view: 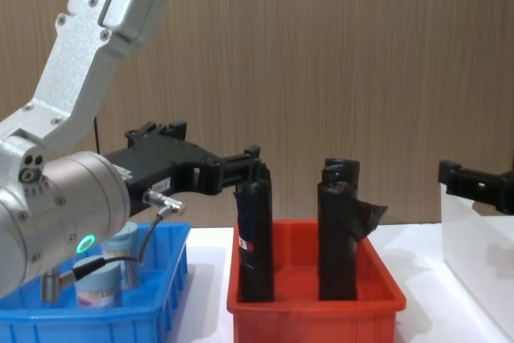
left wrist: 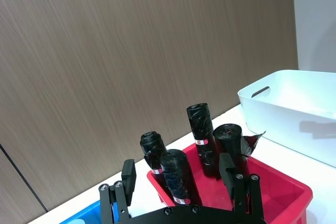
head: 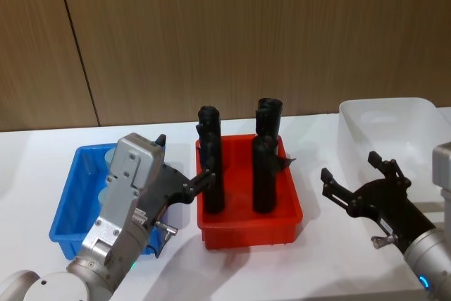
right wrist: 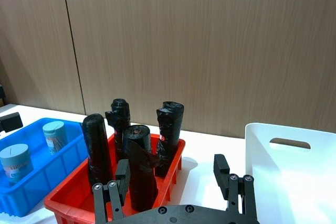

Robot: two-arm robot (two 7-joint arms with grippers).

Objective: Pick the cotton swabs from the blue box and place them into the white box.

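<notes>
Right wrist view: two cotton swabs, small clear plastic tubs with pale round lids, stand upright and apart from each other in the shallow bright-blue plastic box. Beside it, a red plastic bin holds four tall black rolls. The tall translucent white plastic box with its slot handle sits on the far side of the bin, and no tub shows in it. That makes one blue box, one red bin and one white box. The right gripper has its fingers spread wide and carries nothing.

Head view: the left gripper is also spread and empty. It hangs over the blue box's right-hand edge with its tips aimed toward the red bin. The right gripper hovers just beside the front left corner of the white box. Since both tubs are in the blue box, I judge the first pick is not yet made.

Left wrist view: the same four black rolls stand in the red bin ahead of the open fingers, with the white box beyond them.

Chest view: the left gripper sits level with the tops of the rolls, well above the tubs, which show below its wrist in the blue box. The next move, as I judge it, calls for tipping this gripper downward and drawing it back over one tub. It then needs to lower its fingers on either side of the lid and close gently, keeping clear of the nearest roll.
</notes>
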